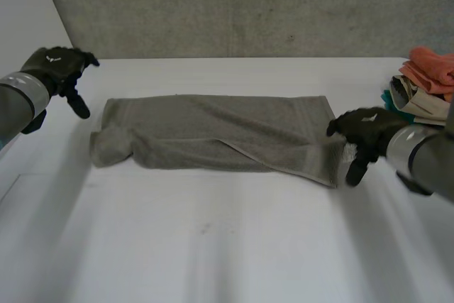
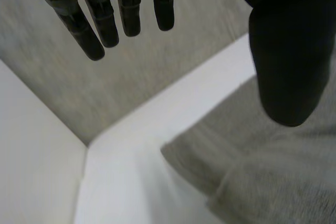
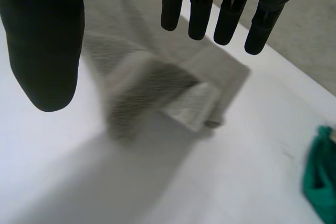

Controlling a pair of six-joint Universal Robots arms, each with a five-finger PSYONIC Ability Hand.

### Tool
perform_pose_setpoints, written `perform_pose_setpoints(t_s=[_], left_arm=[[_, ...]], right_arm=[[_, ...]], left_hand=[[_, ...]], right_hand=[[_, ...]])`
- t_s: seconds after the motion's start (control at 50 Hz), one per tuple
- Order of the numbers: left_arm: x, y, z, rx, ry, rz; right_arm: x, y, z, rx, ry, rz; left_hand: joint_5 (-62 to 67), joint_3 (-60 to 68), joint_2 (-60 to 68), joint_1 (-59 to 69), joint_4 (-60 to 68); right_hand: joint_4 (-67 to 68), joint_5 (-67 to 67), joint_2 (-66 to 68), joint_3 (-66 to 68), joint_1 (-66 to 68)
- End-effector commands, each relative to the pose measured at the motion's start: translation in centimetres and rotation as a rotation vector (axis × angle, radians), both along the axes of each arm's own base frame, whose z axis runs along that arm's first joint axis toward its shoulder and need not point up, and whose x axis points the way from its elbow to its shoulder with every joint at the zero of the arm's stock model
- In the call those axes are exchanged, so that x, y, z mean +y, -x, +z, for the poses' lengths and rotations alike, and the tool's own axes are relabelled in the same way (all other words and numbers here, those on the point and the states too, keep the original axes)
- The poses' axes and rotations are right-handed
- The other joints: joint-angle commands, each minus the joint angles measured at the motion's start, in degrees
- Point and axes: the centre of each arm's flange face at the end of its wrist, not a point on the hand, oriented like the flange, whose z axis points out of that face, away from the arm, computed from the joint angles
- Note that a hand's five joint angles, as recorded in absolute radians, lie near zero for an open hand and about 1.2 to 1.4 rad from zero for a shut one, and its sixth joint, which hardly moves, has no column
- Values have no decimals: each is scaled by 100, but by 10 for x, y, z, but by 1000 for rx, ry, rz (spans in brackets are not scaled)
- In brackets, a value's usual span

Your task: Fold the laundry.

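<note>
The white desk [image 1: 213, 253] carries a grey towel [image 1: 213, 133], lying as a long folded strip, with a pile of coloured clothes [image 1: 425, 83] beyond the towel's right end. The left hand [image 1: 60, 69] hovers just off the towel's left end and the right hand [image 1: 365, 129] is at its right end, both with fingers straight and holding nothing.

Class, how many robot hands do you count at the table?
2. The left hand hovers beside the left end of the towel; the right hand is at its right end.

No readable text, label or number on the tabletop [image 1: 227, 246]. A small white mark [image 1: 51, 57] sits on the left hand [image 1: 62, 69], and another on the right hand [image 1: 369, 129] (both illegible).
</note>
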Motion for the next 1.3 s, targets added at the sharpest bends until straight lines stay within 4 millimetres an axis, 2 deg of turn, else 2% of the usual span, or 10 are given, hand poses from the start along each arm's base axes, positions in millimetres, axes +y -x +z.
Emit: perform_pose_setpoints(t_s=[0.02,0.14,0.32,0.56,0.64,0.74,0.88,1.06,1.16,1.3], left_arm=[[-28,-12,-56,5,-266,-14],[-29,-12,-81,9,-399,-48],[-22,-3,-88,-6,-422,-62],[-16,2,-92,-37,-442,-33],[-13,3,-86,-41,-438,-29],[4,2,-68,-55,-436,-46],[34,-2,-52,-168,-421,-111],[61,-5,-77,-391,-389,-208],[41,-3,-71,-463,-230,-189],[-17,28,-4,-318,258,-129]], right_arm=[[26,-18,-39,4,55,86],[16,-26,-69,32,176,128],[-11,-31,-91,72,353,133],[-37,-32,-108,71,478,96],[-37,-29,-93,47,489,66],[-26,-14,-55,-36,381,40],[-2,10,-45,-62,-25,150],[1,33,-30,113,-297,167],[-11,31,-25,172,-272,210],[-62,-3,-1,86,5,143]], left_hand=[[817,867,833,840,836],[1019,1069,1035,1042,1038],[1472,1522,1488,1495,1491],[5304,5354,5320,5327,5323],[6366,6417,6382,6389,6385],[6366,6417,6382,6389,6385],[6366,6417,6382,6389,6385],[6366,6417,6382,6389,6385],[6366,6417,6382,6389,6385],[6366,6417,6382,6389,6385]], right_hand=[[520,445,639,525,509],[655,580,773,659,644],[1125,1050,1244,1130,1115],[2753,2678,2871,2757,2742],[5765,5690,5884,5770,5755],[5771,5696,5889,5775,5760],[5771,5696,5889,5775,5760],[5771,5696,5889,5775,5760],[5771,5696,5889,5775,5760],[5771,5696,5889,5775,5760]])
